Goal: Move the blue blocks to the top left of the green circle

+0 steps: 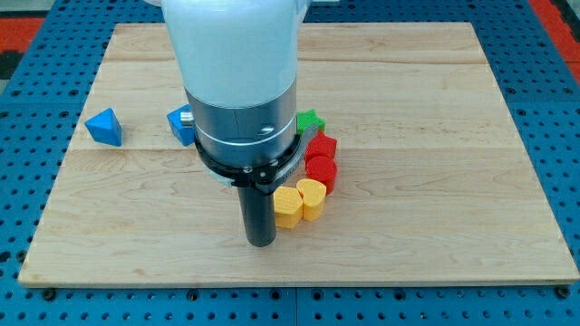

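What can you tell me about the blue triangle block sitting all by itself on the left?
The blue triangle block is a small, chunky, bright blue wedge with smooth, painted-looking faces. One point faces up toward the view's top. It rests flat on the pale wooden board, near the view's left edge. Nothing touches it. A second blue block lies to its right, partly hidden behind the arm. My tip is far off, lower and to the right, beside the yellow blocks.

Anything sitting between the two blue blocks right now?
No. In the camera view, the stretch of board between the blue triangle block and the other blue block, partly hidden behind the arm, is bare wood.
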